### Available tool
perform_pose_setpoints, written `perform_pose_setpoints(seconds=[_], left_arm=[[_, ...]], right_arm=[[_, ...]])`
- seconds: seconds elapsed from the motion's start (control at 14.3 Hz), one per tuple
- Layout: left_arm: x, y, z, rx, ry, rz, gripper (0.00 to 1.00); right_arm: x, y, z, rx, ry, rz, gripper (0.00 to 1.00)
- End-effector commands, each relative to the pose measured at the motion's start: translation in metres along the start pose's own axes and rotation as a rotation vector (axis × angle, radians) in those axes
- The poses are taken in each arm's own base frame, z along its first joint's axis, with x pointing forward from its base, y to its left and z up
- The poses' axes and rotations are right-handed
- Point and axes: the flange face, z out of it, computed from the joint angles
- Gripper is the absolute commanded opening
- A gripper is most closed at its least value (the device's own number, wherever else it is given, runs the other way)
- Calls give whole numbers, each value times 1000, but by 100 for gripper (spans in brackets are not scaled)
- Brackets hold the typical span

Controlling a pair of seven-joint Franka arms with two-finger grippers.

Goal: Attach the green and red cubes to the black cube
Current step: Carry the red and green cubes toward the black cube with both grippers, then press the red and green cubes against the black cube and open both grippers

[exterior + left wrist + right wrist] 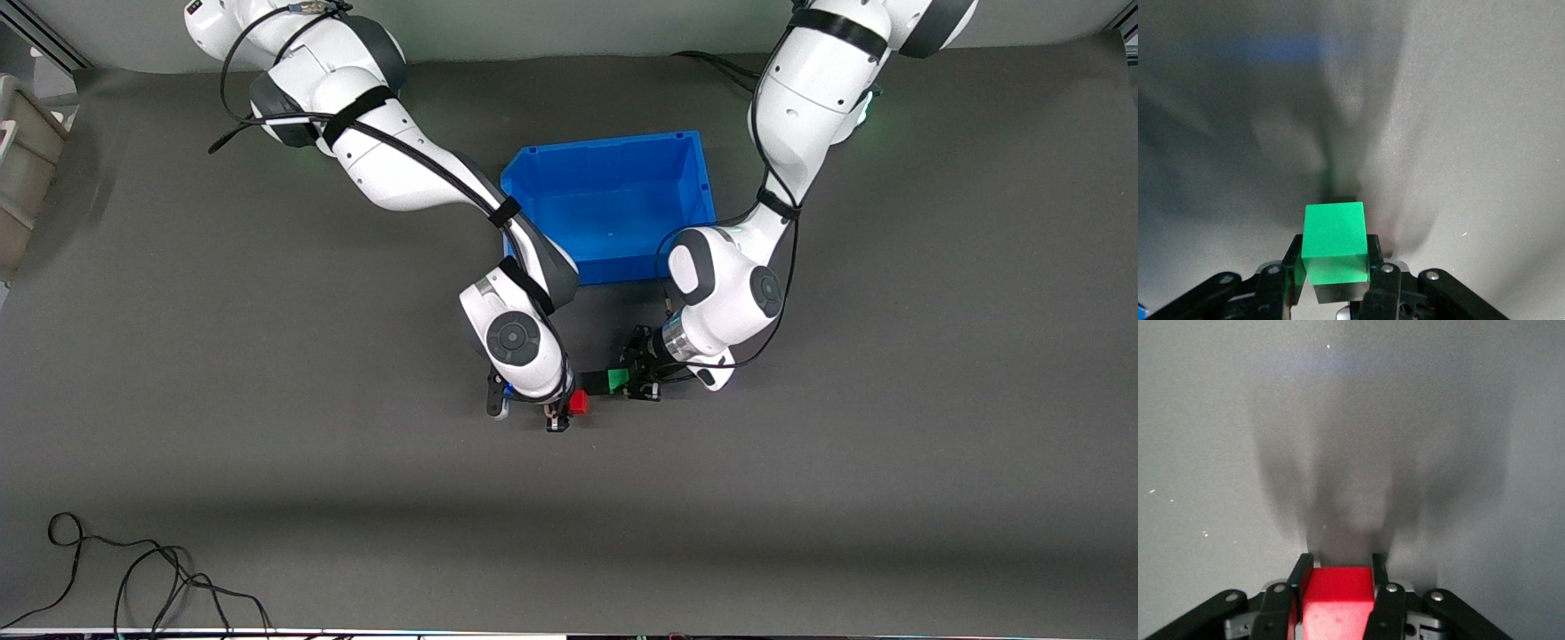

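Observation:
My left gripper (625, 380) is shut on a green cube (616, 380) that sits joined against a black cube (1338, 291). In the left wrist view the green cube (1335, 240) stands between the fingers (1379, 280), with the black cube just under it. My right gripper (567, 411) is shut on a red cube (579, 403), which fills the gap between its fingers in the right wrist view (1337, 597). Both grippers are low over the grey mat. The red cube is close beside the green and black pair, on the side toward the right arm's end of the table.
A blue bin (533, 169) stands on the mat, farther from the front camera than both grippers. A black cable (133, 578) lies at the near edge toward the right arm's end. A grey box (22, 169) sits at that end's table edge.

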Motion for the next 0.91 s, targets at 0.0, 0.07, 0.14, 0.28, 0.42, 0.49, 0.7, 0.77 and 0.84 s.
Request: perform_pose_setpoints(seconds=[0.0,0.07,0.14,0.28,0.42,0.49,0.7,0.77,0.84], left_arm=[[-5,0,10,-30,3,-33,21],[-4,0,11,-29,6,-32,28],[-4,0,11,-29,6,-32,29],[-3,0,11,-31,6,-35,28],[-2,1,10,-31,6,-41,28],[-2,4,8,-37,4,-49,28],[-1,7,8,-43,2,-61,27],[-2,8,8,-45,0,-60,27],[-3,9,7,-47,-2,-62,27]], right_arm=[[-5,-1,0,13,0,8,0],[-5,0,1,11,0,6,0],[-5,-1,1,11,3,-3,0],[-1,-2,2,6,6,-41,0],[2,-4,2,5,9,-61,0],[4,-2,5,-10,21,-86,0],[10,4,10,-51,50,-118,0],[9,5,10,-52,49,-117,0],[8,5,10,-53,48,-115,0]])
